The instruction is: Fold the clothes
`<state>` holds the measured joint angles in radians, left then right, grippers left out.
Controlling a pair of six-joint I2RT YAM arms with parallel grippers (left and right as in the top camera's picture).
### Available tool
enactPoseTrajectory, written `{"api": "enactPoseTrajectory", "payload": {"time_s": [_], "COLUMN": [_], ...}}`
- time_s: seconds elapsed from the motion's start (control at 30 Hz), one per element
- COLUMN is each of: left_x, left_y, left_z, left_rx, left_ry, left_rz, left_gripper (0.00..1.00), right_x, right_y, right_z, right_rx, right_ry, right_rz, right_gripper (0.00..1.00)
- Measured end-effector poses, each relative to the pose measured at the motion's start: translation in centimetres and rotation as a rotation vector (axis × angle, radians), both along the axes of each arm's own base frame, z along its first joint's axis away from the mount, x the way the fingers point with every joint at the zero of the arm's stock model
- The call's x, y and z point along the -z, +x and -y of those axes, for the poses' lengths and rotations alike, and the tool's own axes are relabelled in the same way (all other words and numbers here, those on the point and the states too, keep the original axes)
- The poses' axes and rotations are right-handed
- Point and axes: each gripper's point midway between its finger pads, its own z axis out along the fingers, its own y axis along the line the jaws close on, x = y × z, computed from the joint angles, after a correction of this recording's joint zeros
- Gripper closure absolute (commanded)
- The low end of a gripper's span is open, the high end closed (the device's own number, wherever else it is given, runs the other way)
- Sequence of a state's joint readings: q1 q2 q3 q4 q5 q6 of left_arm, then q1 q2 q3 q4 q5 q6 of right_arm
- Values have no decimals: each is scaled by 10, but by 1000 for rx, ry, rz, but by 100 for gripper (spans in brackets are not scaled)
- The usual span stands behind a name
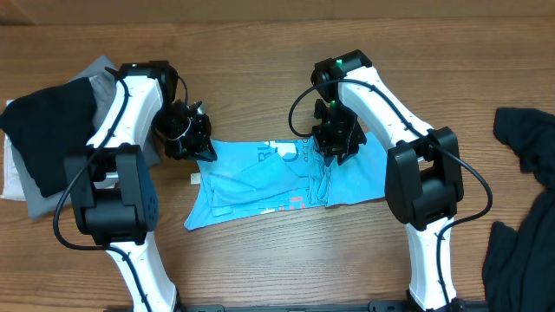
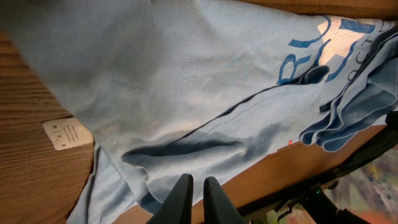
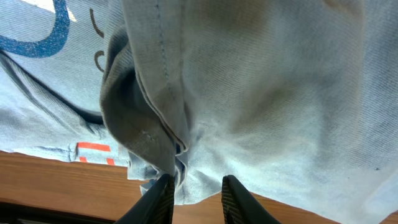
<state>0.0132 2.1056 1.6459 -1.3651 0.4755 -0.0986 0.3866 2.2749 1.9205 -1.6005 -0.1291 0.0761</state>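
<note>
Overhead, the sky-blue T-shirt (image 1: 260, 182) lies rumpled on the wooden table (image 1: 260, 35), one end under the left gripper (image 1: 192, 143), the other under the right gripper (image 1: 336, 146). Left wrist: jaws together, the shirt's hem just beyond the tips; whether it is pinched is unclear. Right wrist: jaws apart, a bunched seam touching one fingertip (image 3: 163, 186).

Blue letters "RU" on the T-shirt (image 2: 186, 74) — white tag (image 2: 67, 134) print too small.
</note>
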Motion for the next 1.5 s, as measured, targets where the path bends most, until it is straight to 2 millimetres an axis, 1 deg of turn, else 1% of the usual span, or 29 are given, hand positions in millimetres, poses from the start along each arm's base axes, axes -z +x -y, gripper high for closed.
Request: {"api": "enactPoseTrajectory", "payload": {"time_s": [0.03, 0.1, 0.13, 0.27, 0.37, 0.43, 0.47, 0.5, 0.53, 0.6, 0.67, 0.7, 0.73, 0.8, 0.87, 1.03, 1.1, 1.17, 1.23, 1.27, 1.33, 1.4, 1.43, 1.5], "left_x": [0, 0, 0, -1, -3, -3, -2, -1, 0, 5, 12, 16, 20, 29, 39, 63, 64, 64, 65, 65, 67, 68, 68, 68], "left_y": [0, 0, 0, -4, -11, -13, -13, -14, -15, -19, -23, -25, -27, -29, -31, -39, -38, -38, -39, -39, -39, -37, -37, -37], "left_z": [0, 0, 0, 0, -1, -2, -2, -3, -4, -4, -4, -6, -8, -10, -13, -16, -15, -14, -14, -15, -15, -14, -13, -12], "left_rx": [0, 0, 0, -2, -5, -2, 1, 9, 16, 39, 62, 66, 65, 64, 56, 52, 41, 36, 35, 34, 40, 44, 48, 55], "left_ry": [0, 0, 0, 0, 6, 14, 23, 33, 44, 74, 107, 128, 146, 172, 195, 214, 211, 214, 223, 230, 232, 229, 227, 221], "left_rz": [0, 0, -2, -21, -51, -60, -62, -63, -64, -68, -75, -80, -86, -88, -85, -78, -51, -30, -17, -13, -5, 6, 9, 11], "left_gripper": [88, 87, 85, 64, 56, 48, 46, 44, 43, 41, 41, 41, 40, 40, 39, 37, 36, 39, 49, 57, 76, 89, 94, 96], "right_x": [0, 0, 1, 1, -1, -5, -8, -13, -18, -31, -44, -51, -55, -61, -61, -61, -61, -61, -61, -61, -61, -61, -61, -61], "right_y": [0, 1, 2, 7, 14, 23, 29, 34, 38, 43, 45, 45, 44, 41, 41, 42, 42, 42, 42, 42, 42, 42, 42, 42], "right_z": [1, 3, 5, 18, 33, 44, 52, 61, 68, 85, 100, 107, 113, 122, 127, 128, 128, 128, 128, 128, 128, 128, 128, 128], "right_rx": [-1, -5, -8, -12, 18, 52, 76, 100, 122, 175, 213, 235, 252, 273, 287, 293, 294, 293, 293, 293, 293, 293, 294, 293], "right_ry": [-3, -14, -25, -76, -91, -91, -89, -87, -84, -74, -67, -67, -67, -69, -70, -70, -70, -69, -69, -69, -69, -70, -70, -70], "right_rz": [0, 5, 9, 28, 39, 59, 73, 88, 102, 133, 153, 159, 162, 159, 158, 158, 159, 159, 159, 159, 159, 159, 159, 159], "right_gripper": [72, 76, 79, 80, 79, 78, 77, 75, 65, 50, 41, 35, 31, 27, 25, 23, 23, 23, 23, 23, 23, 23, 23, 22]}}
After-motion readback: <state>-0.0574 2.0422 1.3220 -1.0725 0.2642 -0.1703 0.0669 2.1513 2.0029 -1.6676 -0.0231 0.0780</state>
